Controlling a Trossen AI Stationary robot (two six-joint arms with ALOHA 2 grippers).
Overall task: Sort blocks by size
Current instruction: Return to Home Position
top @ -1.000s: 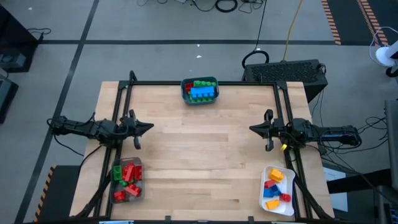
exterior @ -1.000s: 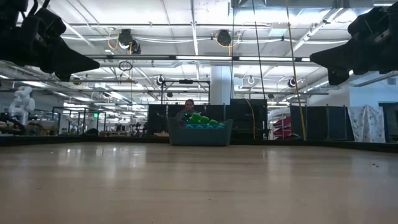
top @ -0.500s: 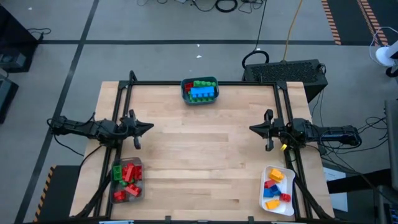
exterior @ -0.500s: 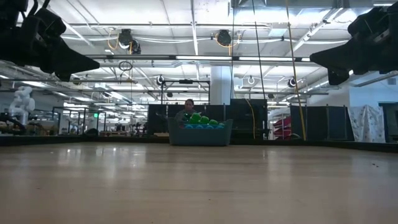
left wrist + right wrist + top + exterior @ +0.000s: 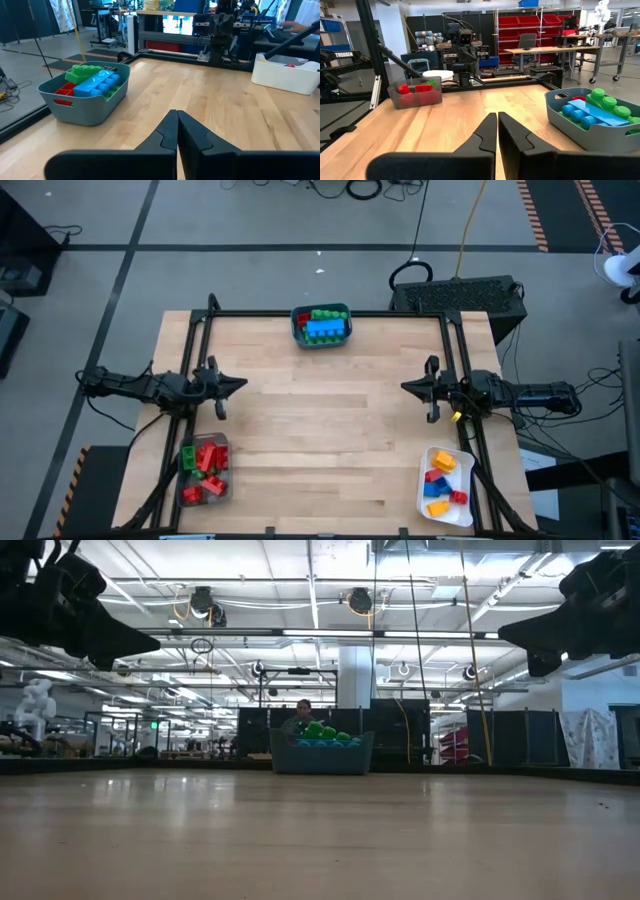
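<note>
The blocks lie in three containers. Large blue, green and red ones fill a teal bin (image 5: 321, 326) at the table's far edge, also in the left wrist view (image 5: 89, 90) and right wrist view (image 5: 592, 114). Red and green ones sit in a clear tray (image 5: 205, 468) at the near left. Blue, yellow, orange and red ones lie in a white tray (image 5: 445, 482) at the near right. My left gripper (image 5: 243, 385) hovers shut at the table's left side, my right gripper (image 5: 404, 387) shut at the right side, both level and pointing inward, holding nothing.
A black frame (image 5: 320, 314) runs along the table's far edge and down both sides. The bare wooden tabletop (image 5: 320, 420) spreads between the two grippers. A person (image 5: 303, 715) sits beyond the far edge behind the teal bin.
</note>
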